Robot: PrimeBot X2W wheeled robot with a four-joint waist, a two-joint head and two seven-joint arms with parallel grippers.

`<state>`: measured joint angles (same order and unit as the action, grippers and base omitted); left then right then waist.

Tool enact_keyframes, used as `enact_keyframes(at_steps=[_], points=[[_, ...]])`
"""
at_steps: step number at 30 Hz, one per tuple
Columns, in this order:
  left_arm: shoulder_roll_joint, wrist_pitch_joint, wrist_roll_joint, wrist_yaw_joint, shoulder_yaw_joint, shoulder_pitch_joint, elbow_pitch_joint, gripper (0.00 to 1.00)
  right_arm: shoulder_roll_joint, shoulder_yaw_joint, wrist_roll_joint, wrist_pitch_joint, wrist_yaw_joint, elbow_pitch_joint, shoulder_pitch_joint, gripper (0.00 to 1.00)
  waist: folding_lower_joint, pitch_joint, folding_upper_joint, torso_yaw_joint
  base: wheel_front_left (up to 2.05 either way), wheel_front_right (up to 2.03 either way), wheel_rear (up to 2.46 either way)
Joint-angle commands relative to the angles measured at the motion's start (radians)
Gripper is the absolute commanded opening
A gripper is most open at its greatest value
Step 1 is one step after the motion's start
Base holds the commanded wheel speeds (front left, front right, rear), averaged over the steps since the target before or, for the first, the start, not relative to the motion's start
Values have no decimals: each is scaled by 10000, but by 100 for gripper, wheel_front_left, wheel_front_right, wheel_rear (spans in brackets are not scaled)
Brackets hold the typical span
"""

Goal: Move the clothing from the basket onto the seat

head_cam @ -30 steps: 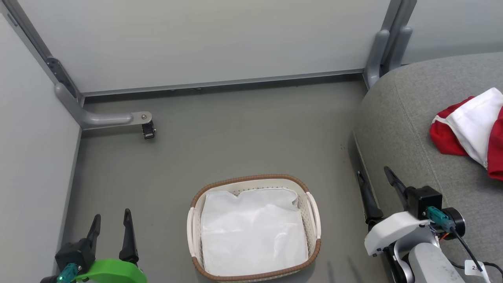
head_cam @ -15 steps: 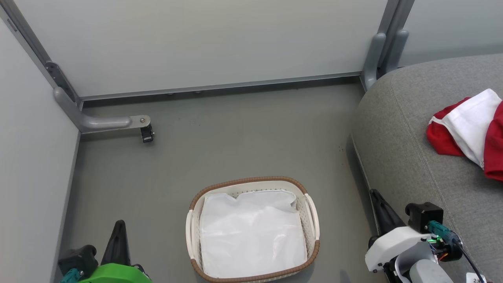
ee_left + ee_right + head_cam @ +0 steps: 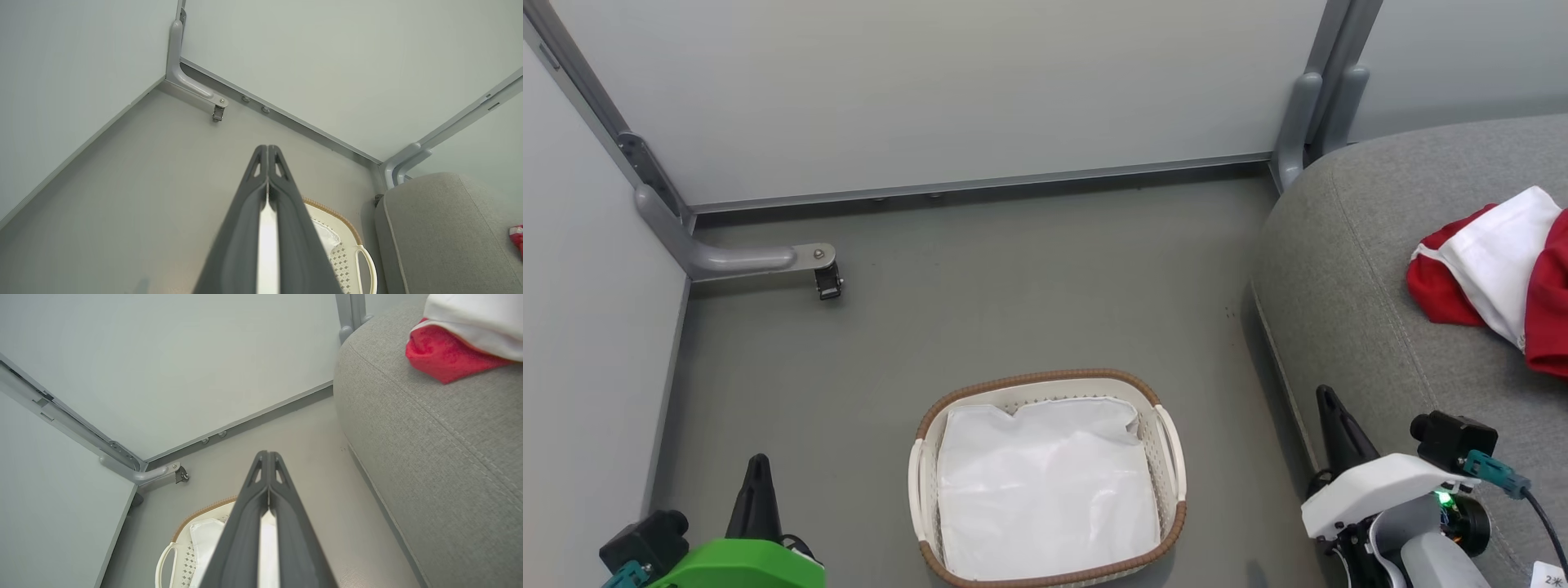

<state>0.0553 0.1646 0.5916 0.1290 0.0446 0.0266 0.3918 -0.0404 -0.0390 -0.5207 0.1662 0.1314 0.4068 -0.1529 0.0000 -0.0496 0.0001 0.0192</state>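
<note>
The red and white clothing lies on the grey seat at the right; it also appears in the right wrist view on the seat. The cream basket with a brown rim stands on the floor, holding just its white liner. My left gripper is shut at the lower left, holding nothing, well left of the basket. My right gripper is shut and holds nothing, beside the seat's front edge. Both wrist views show the fingers pressed together.
Grey partition walls enclose the floor at the back and left. A metal foot with a small caster juts out at the back left. Partition posts stand by the seat's far corner. Open floor lies between the basket and the walls.
Both grippers have gone from open to shut and have stayed roughly where they were. The clothing and the basket have stayed in place.
</note>
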Motion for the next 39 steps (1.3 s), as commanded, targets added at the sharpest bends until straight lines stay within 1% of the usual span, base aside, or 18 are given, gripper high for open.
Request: enact_keyframes(at_steps=[1, 18, 39], points=[[29, -68, 395, 5, 71, 247, -201, 0, -45, 87, -404, -87, -2, -215, -26, 0, 0, 6, -1, -2, 0, 0, 0], [13, -711, 2725, 9, 219, 418, -516, 0, -65, 434, -2895, -728, -4, -565, 82, 0, 0, 80, -1, -33, 0, 0, 0], [-5, -1372, 5086, 15, 382, 582, -832, 0, -87, 788, -5424, -1394, -6, -913, 207, 0, 0, 172, -1, -71, 0, 0, 0]])
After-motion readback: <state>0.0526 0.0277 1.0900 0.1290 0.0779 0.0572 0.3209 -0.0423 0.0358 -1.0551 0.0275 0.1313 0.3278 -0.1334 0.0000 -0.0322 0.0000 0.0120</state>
